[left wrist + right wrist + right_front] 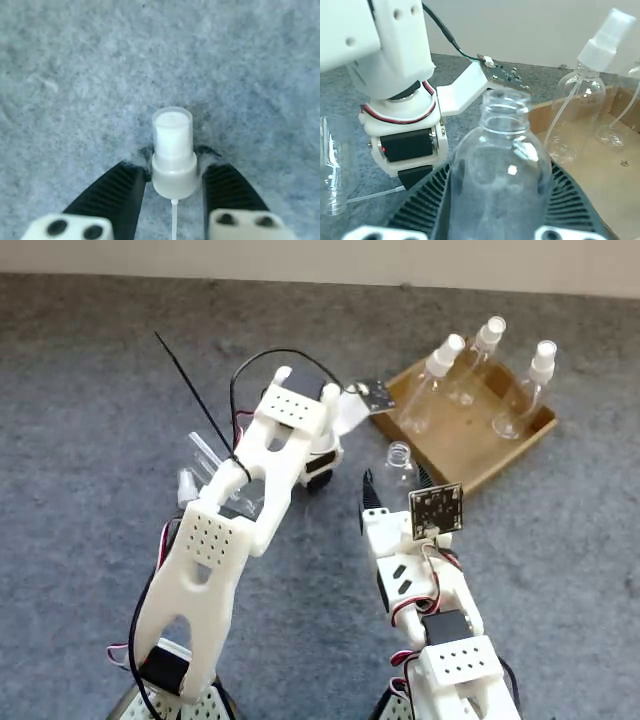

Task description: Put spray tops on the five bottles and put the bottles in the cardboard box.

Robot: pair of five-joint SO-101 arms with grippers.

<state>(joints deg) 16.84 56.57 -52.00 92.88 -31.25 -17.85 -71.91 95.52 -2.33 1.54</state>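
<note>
Left wrist view: left gripper (173, 172) pinches a spray top (172, 142). Nearby, right gripper (496, 207) clasps an uncapped bottle (499, 162).

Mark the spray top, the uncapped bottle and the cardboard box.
spray top (173, 155): left wrist view, on the upper edge of its white collar.
uncapped bottle (497, 170): right wrist view, on its clear shoulder below the neck.
cardboard box (468, 452): high view, on its bare floor.

Capped bottles (470, 365) in cardboard box (480, 475), far right; open bottle (398, 458) beside box; spray top (173, 150) leftward.
</note>
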